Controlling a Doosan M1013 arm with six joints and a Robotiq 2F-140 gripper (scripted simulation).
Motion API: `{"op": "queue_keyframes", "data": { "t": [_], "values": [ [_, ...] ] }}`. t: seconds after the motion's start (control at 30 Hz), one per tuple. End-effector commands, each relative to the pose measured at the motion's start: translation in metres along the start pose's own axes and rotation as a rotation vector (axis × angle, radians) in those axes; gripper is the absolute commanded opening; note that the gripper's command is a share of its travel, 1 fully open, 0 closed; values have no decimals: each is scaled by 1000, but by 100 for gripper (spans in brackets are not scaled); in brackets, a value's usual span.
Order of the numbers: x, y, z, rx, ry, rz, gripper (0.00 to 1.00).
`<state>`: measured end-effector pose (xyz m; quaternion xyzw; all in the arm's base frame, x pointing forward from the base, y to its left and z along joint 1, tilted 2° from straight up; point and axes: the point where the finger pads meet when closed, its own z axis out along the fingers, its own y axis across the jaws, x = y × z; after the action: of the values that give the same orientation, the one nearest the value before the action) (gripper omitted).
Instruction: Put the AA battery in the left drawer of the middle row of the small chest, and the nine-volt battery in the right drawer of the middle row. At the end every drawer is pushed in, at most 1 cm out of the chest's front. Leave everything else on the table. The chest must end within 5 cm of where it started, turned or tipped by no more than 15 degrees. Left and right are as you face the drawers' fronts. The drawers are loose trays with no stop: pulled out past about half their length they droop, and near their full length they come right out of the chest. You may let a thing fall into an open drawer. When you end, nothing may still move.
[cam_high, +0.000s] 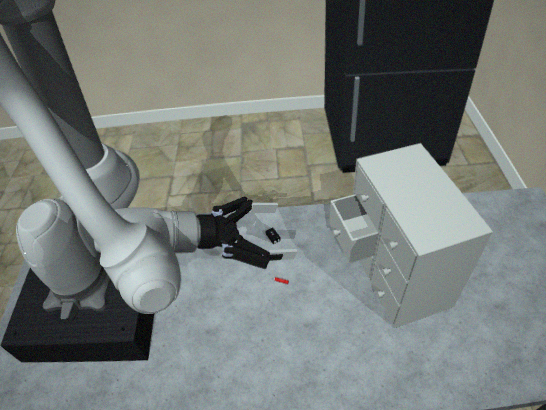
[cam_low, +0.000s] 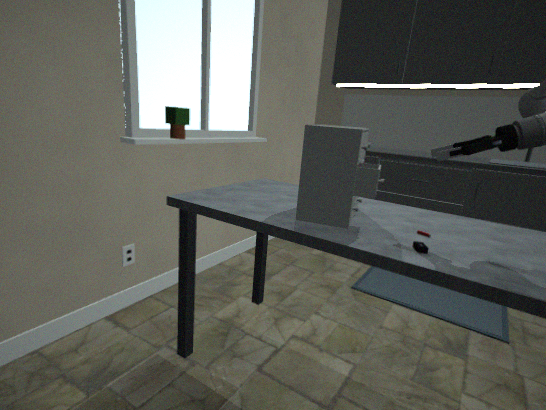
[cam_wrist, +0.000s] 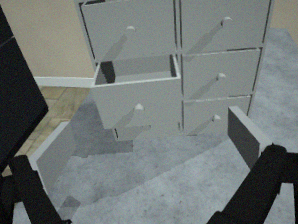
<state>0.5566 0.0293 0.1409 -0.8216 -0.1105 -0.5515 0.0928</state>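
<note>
The AA cell (cam_high: 281, 280) lies flat on the table (cam_high: 300, 350), long axis running left-right in the top view, near the 9V (cam_high: 272, 235). The gripper (cam_high: 265, 232) hangs above with jaws wide apart, empty. The chest (cam_high: 425, 220) has its middle-left drawer (cam_high: 350, 227) pulled out.

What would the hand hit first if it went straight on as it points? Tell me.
Probably the chest, at its open drawer: the hand, open and empty, faces it in the wrist view. Depth is unclear; both batteries lie below that line.

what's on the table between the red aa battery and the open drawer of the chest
Only bare tabletop, as the top view shows. The AA battery and open drawer have nothing between them; the nine-volt battery lies off to the side.
</note>
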Motion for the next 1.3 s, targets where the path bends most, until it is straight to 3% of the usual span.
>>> {"op": "queue_keyframes", "data": {
  "t": [0.0, 0.23, 1.27],
  "values": [
    [0, 0, 0, 1, -13, 0, 100],
    [2, 0, -1, 0, -52, 0, 100],
    [12, 0, -5, 1, -404, 1, 100]
  ]
}}
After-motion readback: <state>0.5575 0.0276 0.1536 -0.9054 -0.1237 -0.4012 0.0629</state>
